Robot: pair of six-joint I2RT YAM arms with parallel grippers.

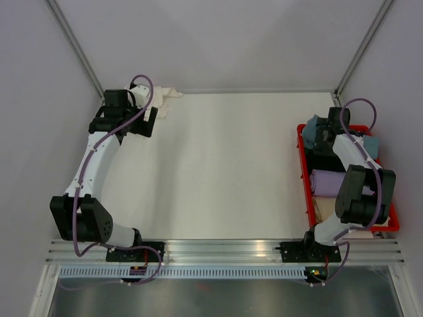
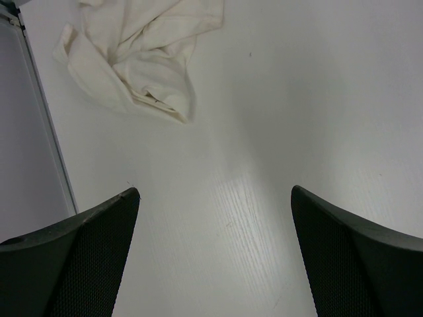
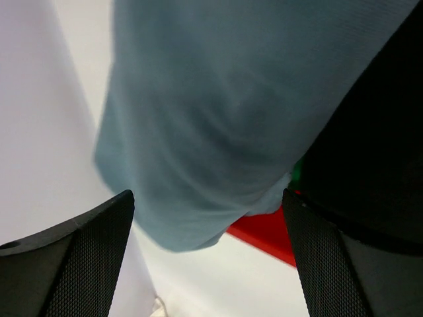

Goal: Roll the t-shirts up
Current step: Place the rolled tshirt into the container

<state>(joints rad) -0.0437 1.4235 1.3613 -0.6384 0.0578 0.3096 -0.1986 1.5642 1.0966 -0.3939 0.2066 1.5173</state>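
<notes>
White table [image 1: 225,165] runs between pale walls on three sides, its whole middle bare between the two arms. At the far left corner, the cream-white t-shirt [image 2: 142,59] lies crumpled close to the wall's edge. The left gripper [image 2: 215,190] hangs just short of it, fingers spread wide over bare tabletop and touching nothing. Along the right edge sits a red bin [image 1: 303,152] with a lilac roll [image 1: 327,179] inside. The right gripper [image 3: 208,193] reaches over the bin's far end, fingers also spread apart. Right ahead of them, the slate-blue t-shirt [image 3: 218,99] fills the wrist view, a strip of red rim showing beneath it.
</notes>
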